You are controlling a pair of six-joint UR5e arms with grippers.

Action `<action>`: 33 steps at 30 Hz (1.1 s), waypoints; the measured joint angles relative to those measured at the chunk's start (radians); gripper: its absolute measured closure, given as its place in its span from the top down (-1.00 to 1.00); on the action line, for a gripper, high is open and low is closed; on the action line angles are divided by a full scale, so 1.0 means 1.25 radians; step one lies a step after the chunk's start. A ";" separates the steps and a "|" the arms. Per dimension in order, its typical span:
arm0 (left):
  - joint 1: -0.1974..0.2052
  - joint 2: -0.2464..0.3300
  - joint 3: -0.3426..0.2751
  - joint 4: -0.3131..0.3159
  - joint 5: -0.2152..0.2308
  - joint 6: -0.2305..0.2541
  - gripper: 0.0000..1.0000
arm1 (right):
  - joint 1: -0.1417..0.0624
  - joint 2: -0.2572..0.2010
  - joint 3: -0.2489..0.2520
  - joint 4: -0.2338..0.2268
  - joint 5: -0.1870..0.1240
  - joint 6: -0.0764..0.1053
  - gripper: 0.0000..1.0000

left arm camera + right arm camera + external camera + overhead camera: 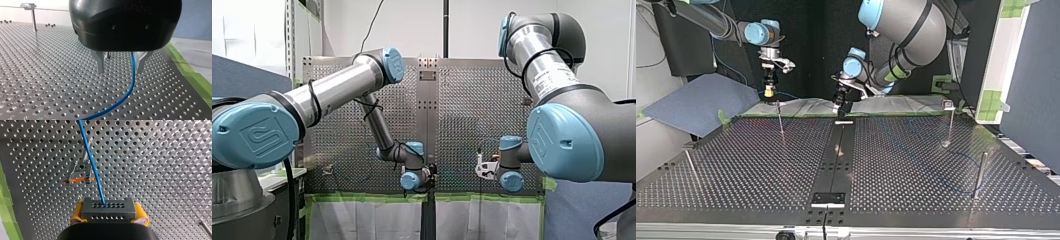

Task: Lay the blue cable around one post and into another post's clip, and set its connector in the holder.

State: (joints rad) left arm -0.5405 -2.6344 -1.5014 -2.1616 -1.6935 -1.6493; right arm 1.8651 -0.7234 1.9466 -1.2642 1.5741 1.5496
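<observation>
The tabletop (916,165) is a big grey metal sheet full of small holes; my left arm (337,87) and my right arm (552,65) both reach out over its near side in the front view, and both point their grippers down at it.

The left gripper (120,72) is black with two metal fingers (100,63); the fingers stand wide apart and squeeze nothing; the blue cable (133,67) hangs down in the gap between them, close to one finger; it drops almost straight, then bends and runs along the tabletop, away from the gripper and toward the camera; a far post (32,17) with a flat top stands well apart, off to one side.

The right gripper (109,213) has yellow pads (78,211); they are pressed tight on both short ends of the connector (108,206), so it is held; the connector is a dark grey block with rows of little holes; its long side goes across, from one pad to the other.

The blue cable comes out of the connector's face that looks away from the gripper; it runs long and straight ahead; it passes in front of the clip post (85,157), which is seen from its top end; a small orange piece (78,179) lies across that post's clip (80,171); I cannot tell if the cable touches the clip.
</observation>
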 joint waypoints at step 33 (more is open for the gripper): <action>-0.006 0.000 0.015 -0.001 -0.103 0.126 -0.12 | 0.002 0.000 0.000 0.001 0.000 0.000 -0.89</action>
State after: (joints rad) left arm -0.5477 -2.6344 -1.4830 -2.1634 -1.8218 -1.4921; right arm 1.8679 -0.7234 1.9465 -1.2624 1.5740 1.5496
